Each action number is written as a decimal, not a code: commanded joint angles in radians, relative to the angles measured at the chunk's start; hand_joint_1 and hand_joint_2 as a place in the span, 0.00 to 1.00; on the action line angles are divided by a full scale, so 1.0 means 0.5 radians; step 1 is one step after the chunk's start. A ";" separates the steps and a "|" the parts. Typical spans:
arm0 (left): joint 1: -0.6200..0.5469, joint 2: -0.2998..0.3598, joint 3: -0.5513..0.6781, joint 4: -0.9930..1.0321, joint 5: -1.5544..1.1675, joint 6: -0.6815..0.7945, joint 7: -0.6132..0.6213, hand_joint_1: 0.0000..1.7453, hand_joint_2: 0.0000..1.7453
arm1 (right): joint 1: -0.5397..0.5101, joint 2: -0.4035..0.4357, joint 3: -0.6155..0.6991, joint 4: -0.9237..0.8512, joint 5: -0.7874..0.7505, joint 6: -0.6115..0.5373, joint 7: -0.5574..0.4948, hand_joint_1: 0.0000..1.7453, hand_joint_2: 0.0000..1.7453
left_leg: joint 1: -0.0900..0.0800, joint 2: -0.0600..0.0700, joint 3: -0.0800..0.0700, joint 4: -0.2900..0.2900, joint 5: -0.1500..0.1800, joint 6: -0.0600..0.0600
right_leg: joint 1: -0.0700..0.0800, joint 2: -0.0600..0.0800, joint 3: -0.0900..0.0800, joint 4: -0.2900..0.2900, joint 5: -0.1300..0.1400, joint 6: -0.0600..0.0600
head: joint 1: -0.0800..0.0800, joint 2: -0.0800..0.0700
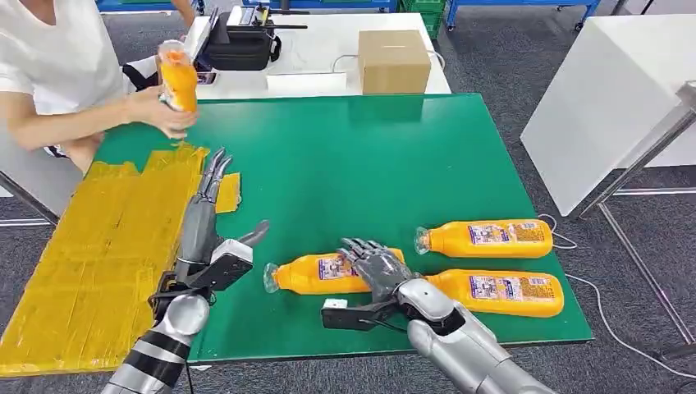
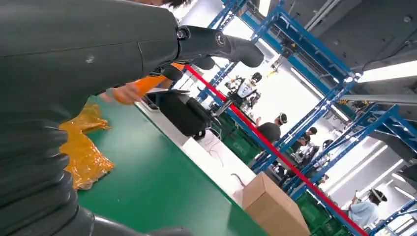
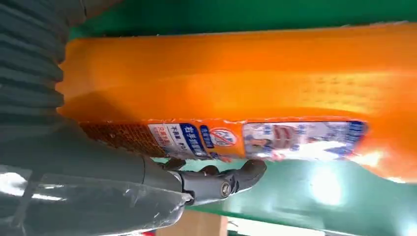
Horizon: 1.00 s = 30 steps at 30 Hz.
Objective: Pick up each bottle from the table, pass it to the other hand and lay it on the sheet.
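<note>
Three orange bottles lie on the green table (image 1: 345, 156): one (image 1: 316, 275) in front of me, two more (image 1: 486, 238) (image 1: 502, 293) to its right. My right hand (image 1: 377, 267) lies over the nearest bottle, fingers across its body and thumb (image 1: 353, 314) held out to the side. The right wrist view has that bottle (image 3: 246, 83) close against the palm, with the thumb (image 3: 221, 182) apart from it. My left hand (image 1: 209, 217) is empty, fingers stretched out, at the edge of the yellow sheet (image 1: 98, 246). A person at far left holds another orange bottle (image 1: 178, 78) upright.
The person's arms (image 1: 74, 119) reach over the table's far left corner, above the sheet. A cardboard box (image 1: 394, 59) and a black bag (image 1: 240, 41) stand on the white table behind. A white table (image 1: 615, 98) stands to the right.
</note>
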 commanded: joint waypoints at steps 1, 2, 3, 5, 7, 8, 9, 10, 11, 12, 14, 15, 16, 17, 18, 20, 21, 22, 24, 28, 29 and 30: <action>-0.042 -0.006 -0.045 0.078 0.005 -0.009 0.014 0.00 1.00 | -0.083 0.002 0.064 0.238 0.047 -0.009 0.056 1.00 1.00 | 0.004 0.002 0.004 -0.002 -0.001 -0.005 | 0.004 -0.001 0.005 -0.005 0.000 -0.003 | 0.000 0.000; -0.042 -0.006 -0.045 0.078 0.005 -0.009 0.014 0.00 1.00 | -0.083 0.002 0.064 0.238 0.047 -0.009 0.056 1.00 1.00 | 0.003 0.000 0.003 -0.001 -0.001 -0.003 | 0.003 -0.002 0.004 -0.003 -0.001 -0.002 | 0.000 0.000; -0.042 -0.012 -0.053 0.085 0.001 -0.011 0.015 0.00 1.00 | -0.084 0.002 0.061 0.250 0.047 -0.007 0.054 1.00 1.00 | 0.006 0.002 0.004 -0.003 -0.001 -0.007 | 0.006 -0.002 0.006 -0.007 0.000 -0.005 | -0.001 0.000; -0.040 -0.011 -0.059 0.087 0.016 -0.018 0.009 0.00 1.00 | -0.088 0.022 0.026 0.286 0.058 -0.019 0.062 1.00 1.00 | 0.002 0.000 0.002 -0.001 -0.001 -0.004 | 0.003 -0.003 0.004 -0.003 -0.001 -0.002 | 0.000 0.000; -0.034 -0.011 -0.063 0.077 0.023 -0.020 0.006 0.00 1.00 | -0.088 0.029 0.008 0.297 0.064 -0.020 0.062 1.00 1.00 | 0.002 0.001 0.003 -0.001 -0.001 -0.003 | 0.002 -0.001 0.003 -0.002 0.000 -0.002 | -0.001 0.000; -0.030 -0.011 -0.066 0.070 0.032 -0.022 0.003 0.00 1.00 | -0.087 0.032 -0.004 0.306 0.075 -0.024 0.065 1.00 1.00 | 0.004 0.000 0.003 -0.002 -0.001 -0.005 | 0.004 -0.003 0.005 -0.004 0.000 -0.003 | 0.000 0.000; -0.029 -0.010 -0.067 0.068 0.033 -0.022 0.003 0.00 1.00 | -0.088 0.034 -0.007 0.309 0.077 -0.024 0.065 1.00 1.00 | 0.001 0.000 0.003 -0.001 -0.001 -0.003 | 0.001 -0.002 0.003 -0.002 -0.001 -0.002 | 0.000 0.000; -0.027 -0.009 -0.068 0.066 0.035 -0.022 0.001 0.00 1.00 | -0.091 0.037 -0.014 0.316 0.079 -0.024 0.065 1.00 1.00 | 0.003 0.000 0.003 -0.002 -0.001 -0.004 | 0.003 -0.002 0.004 -0.004 0.000 -0.003 | 0.000 0.000; -0.026 -0.009 -0.070 0.064 0.040 -0.021 -0.001 0.00 1.00 | -0.092 0.044 -0.030 0.326 0.085 -0.034 0.067 1.00 1.00 | 0.004 0.001 0.004 -0.002 -0.001 -0.005 | 0.004 -0.002 0.005 -0.005 0.000 -0.004 | 0.000 0.000; -0.024 -0.008 -0.070 0.061 0.043 -0.019 -0.003 0.00 1.00 | -0.089 0.053 -0.049 0.328 0.086 -0.051 0.063 1.00 1.00 | 0.002 0.001 0.003 -0.001 -0.001 -0.003 | 0.002 -0.001 0.004 -0.003 -0.001 -0.002 | 0.000 0.000; -0.021 -0.009 -0.072 0.054 0.049 -0.018 -0.008 0.00 1.00 | -0.076 0.078 -0.114 0.309 0.057 -0.111 0.046 1.00 1.00 | 0.004 0.001 0.003 -0.002 -0.001 -0.005 | 0.004 -0.002 0.005 -0.005 0.000 -0.004 | 0.000 0.000; -0.016 -0.010 -0.072 0.044 0.051 -0.018 -0.008 0.00 1.00 | -0.057 0.095 -0.163 0.277 0.034 -0.153 0.042 1.00 1.00 | 0.002 0.001 0.003 -0.001 -0.001 -0.003 | 0.002 -0.001 0.004 -0.002 -0.001 -0.002 | 0.000 0.000; -0.014 -0.009 -0.071 0.040 0.051 -0.018 -0.008 0.00 1.00 | -0.050 0.099 -0.175 0.263 0.033 -0.170 0.039 1.00 1.00 | 0.002 0.001 0.003 -0.002 -0.001 -0.004 | 0.002 -0.001 0.004 -0.003 0.000 -0.003 | 0.000 0.000; -0.009 -0.008 -0.072 0.028 0.051 -0.019 -0.008 0.00 1.00 | -0.050 0.101 -0.175 0.241 0.031 -0.160 0.038 1.00 1.00 | 0.002 0.000 0.003 -0.001 -0.001 -0.003 | 0.002 -0.002 0.003 -0.002 -0.001 -0.002 | 0.000 0.000; 0.002 -0.010 -0.066 0.009 0.056 -0.024 -0.005 0.00 1.00 | -0.005 0.124 -0.253 0.164 0.000 -0.266 0.030 1.00 1.00 | 0.006 0.001 0.003 -0.002 -0.001 -0.007 | 0.006 -0.003 0.005 -0.006 0.000 -0.005 | 0.000 0.000; 0.043 -0.009 -0.043 -0.075 0.184 -0.147 0.021 0.00 1.00 | 0.101 0.159 -0.398 -0.049 -0.056 -0.417 -0.045 1.00 1.00 | 0.002 0.001 0.001 0.000 -0.002 -0.004 | 0.003 -0.002 0.001 -0.001 -0.001 -0.002 | 0.001 0.000; 0.057 -0.006 -0.036 -0.105 0.246 -0.214 0.029 0.00 1.00 | 0.144 0.178 -0.455 -0.128 -0.103 -0.462 -0.077 1.00 1.00 | 0.004 0.001 0.001 0.000 -0.003 -0.005 | 0.004 -0.002 0.002 -0.002 -0.002 -0.004 | -0.001 0.000; 0.085 0.010 -0.024 -0.164 0.362 -0.354 0.070 0.00 1.00 | 0.234 0.196 -0.547 -0.308 -0.191 -0.537 -0.144 1.00 1.00 | 0.002 0.002 0.000 0.001 -0.003 -0.003 | 0.003 0.000 0.000 0.000 -0.001 -0.003 | 0.001 0.000; 0.108 0.037 -0.019 -0.216 0.462 -0.508 0.106 0.00 1.00 | 0.328 0.229 -0.671 -0.492 -0.407 -0.566 -0.283 1.00 1.00 | 0.003 0.003 0.000 0.001 -0.005 -0.005 | 0.004 0.000 -0.001 0.001 -0.001 -0.008 | 0.001 0.000; 0.125 0.043 -0.021 -0.257 0.542 -0.614 0.122 0.00 1.00 | 0.416 0.276 -0.833 -0.657 -0.648 -0.641 -0.442 1.00 1.00 | 0.002 -0.001 -0.004 0.001 -0.002 -0.004 | 0.002 -0.004 -0.005 0.001 0.000 -0.007 | -0.001 0.000; 0.125 0.043 -0.021 -0.257 0.542 -0.614 0.122 0.00 1.00 | 0.416 0.276 -0.833 -0.657 -0.648 -0.641 -0.442 1.00 1.00 | 0.002 -0.001 -0.006 0.001 -0.002 -0.003 | 0.002 -0.003 -0.006 0.001 0.000 -0.006 | 0.000 0.000; 0.125 0.043 -0.021 -0.257 0.542 -0.614 0.122 0.00 1.00 | 0.416 0.276 -0.833 -0.657 -0.648 -0.641 -0.442 1.00 1.00 | 0.002 0.001 -0.007 0.001 -0.002 -0.003 | 0.002 -0.001 -0.007 0.001 0.001 -0.006 | 0.000 0.000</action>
